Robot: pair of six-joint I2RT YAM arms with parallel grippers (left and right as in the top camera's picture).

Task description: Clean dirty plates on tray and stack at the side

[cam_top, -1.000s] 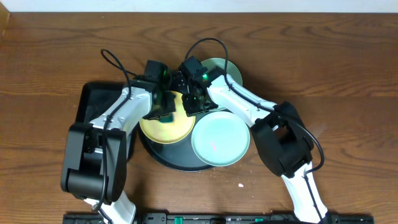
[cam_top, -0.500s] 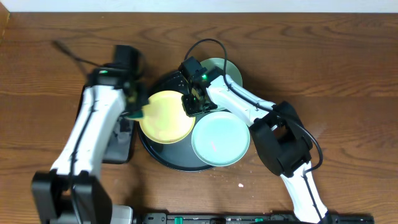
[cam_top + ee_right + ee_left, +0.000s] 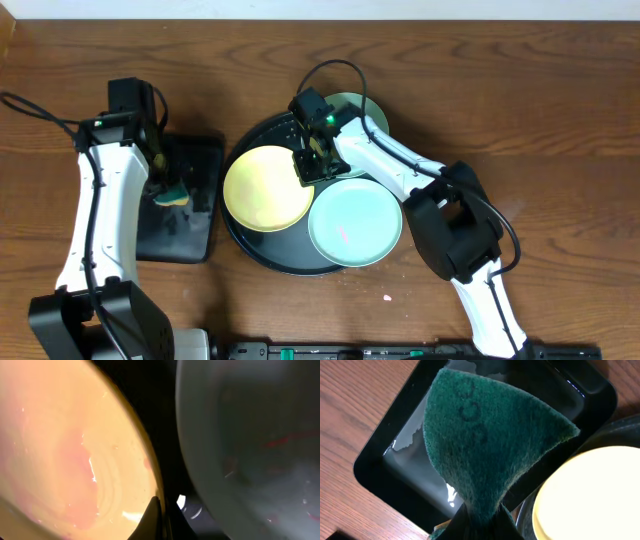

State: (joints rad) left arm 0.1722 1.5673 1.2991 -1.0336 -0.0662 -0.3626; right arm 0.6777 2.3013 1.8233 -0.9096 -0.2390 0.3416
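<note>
Seen from overhead, the round black tray [image 3: 275, 252] sits mid-table. It holds a yellow plate [image 3: 262, 190] and a mint plate [image 3: 355, 225]. A third, greenish plate [image 3: 368, 108] lies at the tray's far rim, partly hidden by the right arm [image 3: 385, 160]. Toward the left edge, the left arm [image 3: 100, 210] holds a sponge [image 3: 172, 190] over a rectangular sponge tray [image 3: 195, 160].

From the left wrist, the jaws are clenched on the green sponge, which blocks much of the wet sponge tray.

From the right wrist, a dark fingertip [image 3: 152, 515] meets the yellow plate's rim. Those jaws are shut.
</note>
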